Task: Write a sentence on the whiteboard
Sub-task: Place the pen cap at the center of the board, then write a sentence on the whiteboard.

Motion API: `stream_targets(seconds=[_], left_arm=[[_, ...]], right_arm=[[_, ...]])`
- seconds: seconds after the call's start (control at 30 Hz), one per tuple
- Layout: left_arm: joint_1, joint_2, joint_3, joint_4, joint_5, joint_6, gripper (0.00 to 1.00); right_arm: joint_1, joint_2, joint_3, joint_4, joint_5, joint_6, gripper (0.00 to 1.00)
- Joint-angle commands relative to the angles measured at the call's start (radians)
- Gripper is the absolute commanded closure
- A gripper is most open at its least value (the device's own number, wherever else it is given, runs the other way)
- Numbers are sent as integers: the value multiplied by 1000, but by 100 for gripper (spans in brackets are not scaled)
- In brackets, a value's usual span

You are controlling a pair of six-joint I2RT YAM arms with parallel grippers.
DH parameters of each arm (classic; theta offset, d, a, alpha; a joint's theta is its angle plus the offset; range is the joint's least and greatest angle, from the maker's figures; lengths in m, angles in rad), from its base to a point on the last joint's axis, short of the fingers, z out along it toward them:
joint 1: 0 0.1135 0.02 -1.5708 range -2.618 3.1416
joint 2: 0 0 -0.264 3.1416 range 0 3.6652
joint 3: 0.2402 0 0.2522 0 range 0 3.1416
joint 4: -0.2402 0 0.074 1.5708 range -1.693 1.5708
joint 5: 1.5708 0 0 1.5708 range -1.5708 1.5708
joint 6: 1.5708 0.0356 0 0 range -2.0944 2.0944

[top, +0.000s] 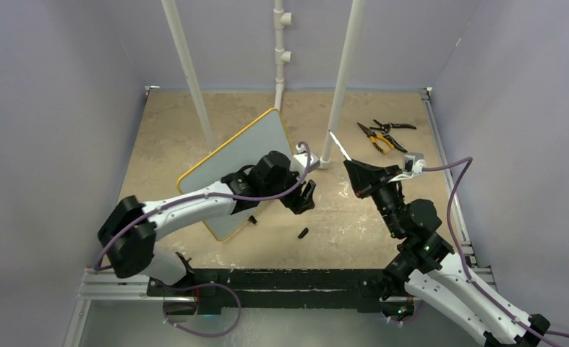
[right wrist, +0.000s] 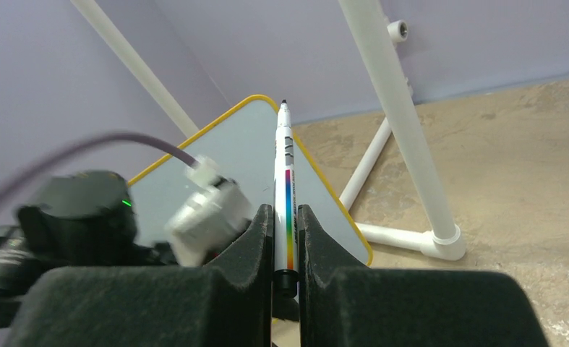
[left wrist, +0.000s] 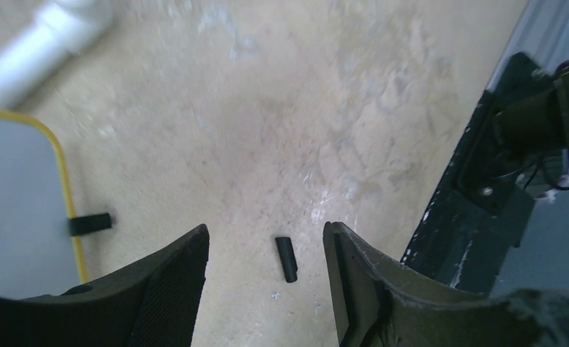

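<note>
The right gripper (right wrist: pixel 285 211) is clamping a white marker (right wrist: pixel 284 166) between its closed jaws, with the uncapped black tip pointing away toward the far left. A rainbow stripe is running down the barrel, and the small print beside it is too fine to read. The whiteboard (top: pixel 246 148) is lying at an angle on the left-centre of the sandy table (left wrist: pixel 267 108), its yellow frame showing. The left arm is reaching across its near half and hiding that part of the face. The left gripper (left wrist: pixel 265 230) is hanging just right of the board with its jaws spread and gripping nothing. A small black cap (left wrist: pixel 287 258) is lying on the table below the gap. White pipes (right wrist: pixel 400 130) are standing beyond the board. Yellow-handled pliers (top: pixel 376 139) and black-handled cutters (top: pixel 395 126) are lying at the far right.
</note>
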Motion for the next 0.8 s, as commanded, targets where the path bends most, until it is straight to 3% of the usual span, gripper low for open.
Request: stream_targets(seconds=[0.0, 0.13, 0.23, 0.43, 0.6, 0.77], left_arm=[[29, -155, 126, -77, 54, 79, 41], [78, -207, 251, -221, 35, 93, 41], [194, -248, 329, -338, 79, 83, 41], [292, -332, 449, -594, -53, 145, 38], [420, -413, 438, -637, -133, 160, 36], [477, -435, 408, -583, -169, 182, 33]], right_arm=[[0, -18, -9, 69, -18, -32, 100], [0, -3, -4, 92, -43, -38, 100], [0, 16, 6, 107, -89, -60, 100], [0, 49, 17, 145, -219, -111, 100], [0, 132, 36, 175, -365, -164, 100], [1, 252, 58, 249, -513, -172, 100]])
